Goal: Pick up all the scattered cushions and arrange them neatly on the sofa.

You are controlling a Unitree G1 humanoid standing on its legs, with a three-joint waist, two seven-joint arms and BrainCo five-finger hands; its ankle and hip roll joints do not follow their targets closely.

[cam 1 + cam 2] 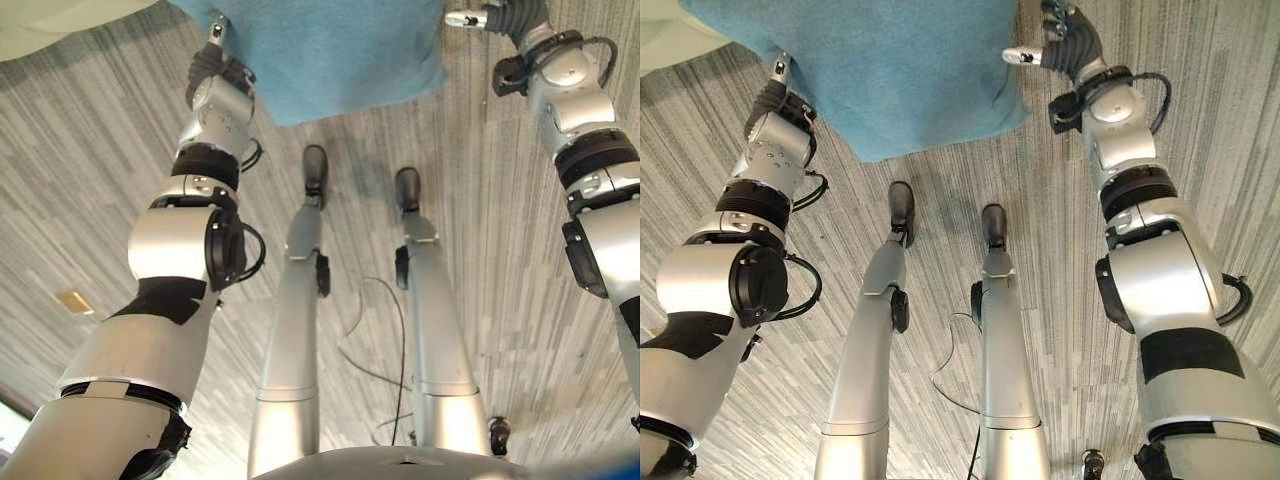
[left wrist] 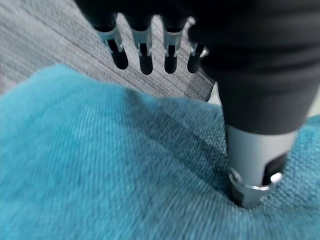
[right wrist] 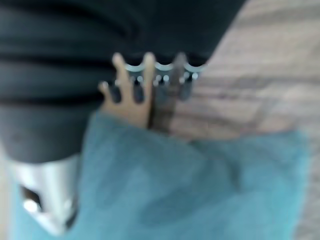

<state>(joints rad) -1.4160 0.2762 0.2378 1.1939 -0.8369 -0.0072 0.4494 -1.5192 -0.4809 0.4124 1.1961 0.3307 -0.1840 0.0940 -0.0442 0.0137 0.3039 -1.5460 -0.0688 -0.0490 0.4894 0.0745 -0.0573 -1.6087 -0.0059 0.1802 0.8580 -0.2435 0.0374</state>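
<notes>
You've got a teal-blue cushion [image 1: 900,70] with a fine woven texture, plain, no print. Under it the floor [image 1: 500,250] is grey, streaked in pale and dark stripes. Your left hand [image 2: 250,100] and right hand [image 1: 1065,40] show silver fingers, dark tips, black ribbed covers.

A grey striped carpet floor [image 1: 100,200] runs in narrow streaks of light and dark across the room — a small tan patch [image 1: 75,301] lies on it to the left, and a pale surface [image 1: 60,20] edges the upper left corner.
</notes>
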